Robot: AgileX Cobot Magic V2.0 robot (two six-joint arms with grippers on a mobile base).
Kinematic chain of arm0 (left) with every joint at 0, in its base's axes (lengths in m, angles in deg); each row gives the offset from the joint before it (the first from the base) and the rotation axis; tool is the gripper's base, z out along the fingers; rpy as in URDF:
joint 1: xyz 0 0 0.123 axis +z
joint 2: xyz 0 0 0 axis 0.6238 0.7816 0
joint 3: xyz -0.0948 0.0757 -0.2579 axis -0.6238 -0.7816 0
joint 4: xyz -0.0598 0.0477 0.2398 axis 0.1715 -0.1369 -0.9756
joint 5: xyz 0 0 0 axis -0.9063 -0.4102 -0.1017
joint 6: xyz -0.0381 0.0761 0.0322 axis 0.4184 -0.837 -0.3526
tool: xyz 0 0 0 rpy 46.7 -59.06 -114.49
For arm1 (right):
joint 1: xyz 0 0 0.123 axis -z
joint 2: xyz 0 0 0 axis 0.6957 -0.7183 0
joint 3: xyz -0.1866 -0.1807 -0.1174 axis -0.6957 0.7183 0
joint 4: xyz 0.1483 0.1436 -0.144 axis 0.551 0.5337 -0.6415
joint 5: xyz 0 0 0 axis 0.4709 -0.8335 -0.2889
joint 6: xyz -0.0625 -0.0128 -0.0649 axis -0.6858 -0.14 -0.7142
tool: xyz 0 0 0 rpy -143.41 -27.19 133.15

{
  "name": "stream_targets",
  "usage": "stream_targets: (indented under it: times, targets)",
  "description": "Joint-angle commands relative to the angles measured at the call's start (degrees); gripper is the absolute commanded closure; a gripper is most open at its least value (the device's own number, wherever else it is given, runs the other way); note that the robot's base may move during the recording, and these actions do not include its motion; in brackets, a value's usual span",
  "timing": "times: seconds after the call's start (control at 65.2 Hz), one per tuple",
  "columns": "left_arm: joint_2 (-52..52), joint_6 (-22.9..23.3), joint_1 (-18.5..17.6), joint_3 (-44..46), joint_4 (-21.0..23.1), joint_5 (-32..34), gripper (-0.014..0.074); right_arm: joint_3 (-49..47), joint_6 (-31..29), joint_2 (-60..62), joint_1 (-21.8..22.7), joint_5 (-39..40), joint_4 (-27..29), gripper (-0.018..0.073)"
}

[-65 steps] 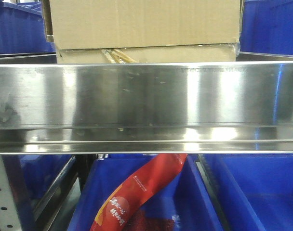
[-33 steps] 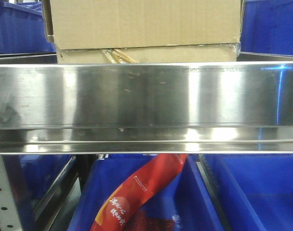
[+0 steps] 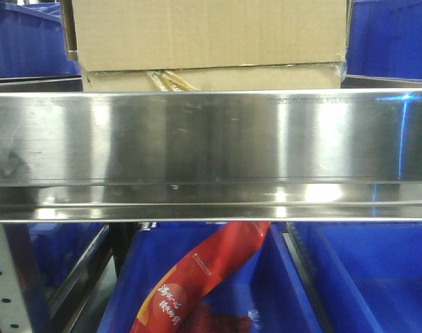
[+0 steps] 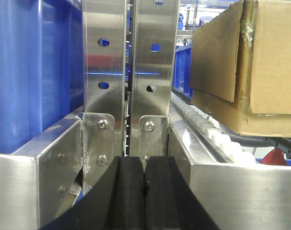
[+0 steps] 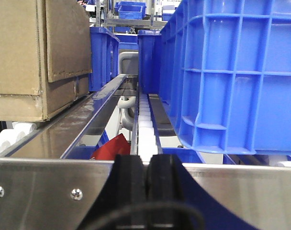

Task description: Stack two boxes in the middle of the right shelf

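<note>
From the front view I have the large box [image 3: 207, 35] sitting on the flatter box [image 3: 214, 78] at the top centre of the frame, both behind the shiny front rail of the right shelf [image 3: 211, 139]. By the look of it the stack is already made, so the step in hand is clearing my arms without disturbing it.

My left gripper [image 4: 144, 191] sits at the bottom centre of its wrist view, pads pressed together and holding nothing; the stack is in the upper right of that frame, apart from the gripper. My right gripper [image 5: 146, 184] is likewise closed and empty at the bottom centre, with the boxes at the left edge and a blue bin [image 5: 231, 76] filling the right.

To do this well I would draw both arms straight back, keeping the pads level above the rail, and stay clear of the perforated uprights [image 4: 128, 72] directly ahead of the left gripper. A sideways drift could nudge the stack along the white rollers [image 4: 217, 139].
</note>
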Motion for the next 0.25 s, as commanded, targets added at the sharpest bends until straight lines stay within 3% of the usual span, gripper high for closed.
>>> stream_targets:
  times: [0.0, 0.23]
  targets:
    - [-0.32, 0.01, 0.0, 0.07, 0.34, 0.87, 0.0707, 0.06, 0.09, 0.19, 0.33, 1.19, 0.3, 0.0712]
    - [-0.32, 0.01, 0.0, 0.07, 0.34, 0.87, 0.0707, 0.06, 0.09, 0.19, 0.33, 1.19, 0.3, 0.0712]
